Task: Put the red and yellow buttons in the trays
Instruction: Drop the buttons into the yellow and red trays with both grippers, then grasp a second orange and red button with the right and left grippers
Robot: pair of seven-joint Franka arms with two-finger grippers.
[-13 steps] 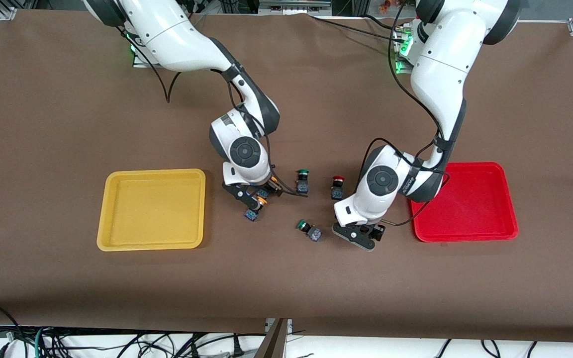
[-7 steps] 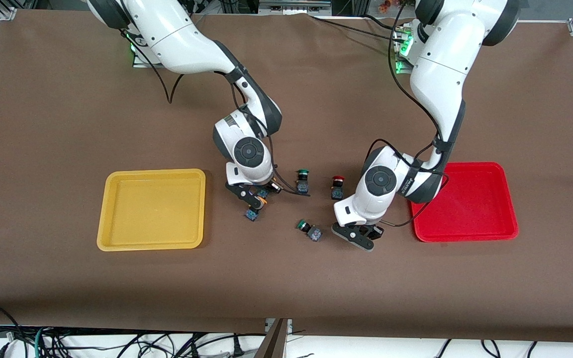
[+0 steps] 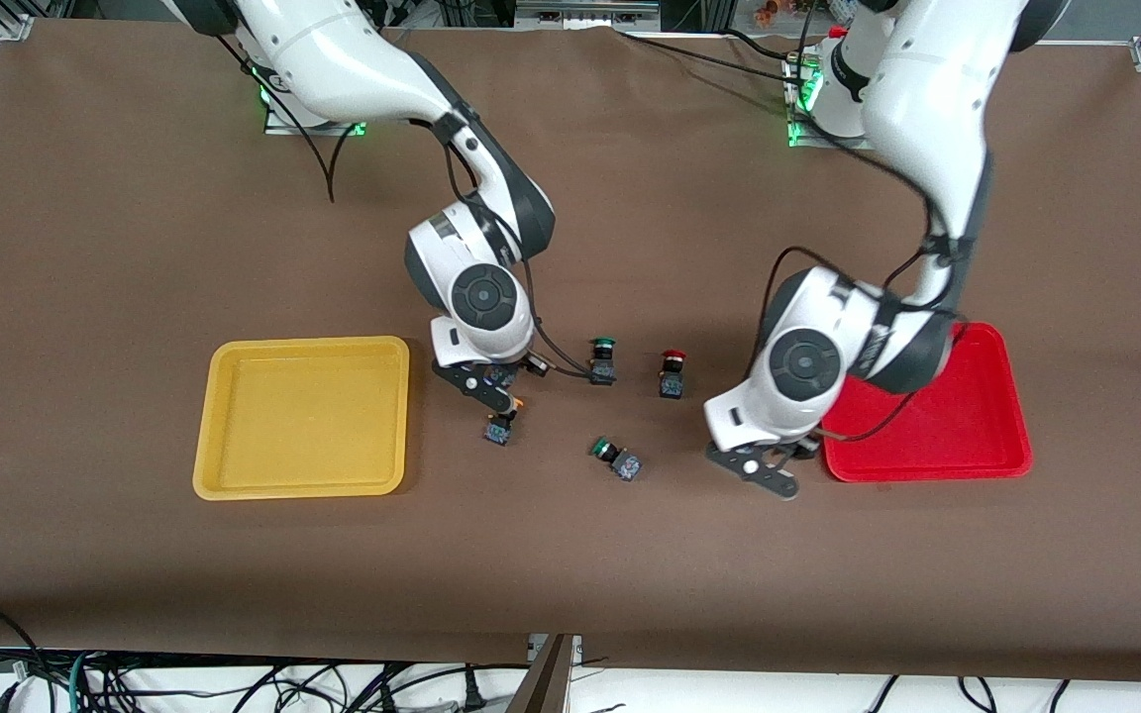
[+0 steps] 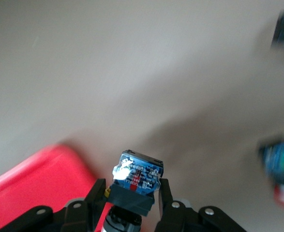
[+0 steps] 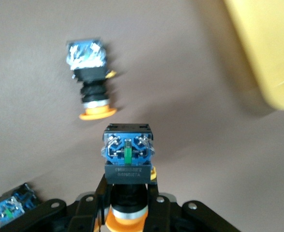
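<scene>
My right gripper is shut on a yellow-capped button and holds it well above the table beside the yellow tray. A second yellow button lies on its side under it. My left gripper is shut on a button with a blue block body; its cap is hidden. It is over the table at the edge of the red tray. A red button lies on its side on the table between the arms.
Two green-capped buttons are on the table: one on its side beside the red button, one on its side nearer to the front camera. A cable trails from my right wrist toward the green one beside the red button. Both trays hold nothing.
My left gripper has moved with its button toward the red tray. My right gripper has shifted slightly toward the yellow tray with the yellow button.
</scene>
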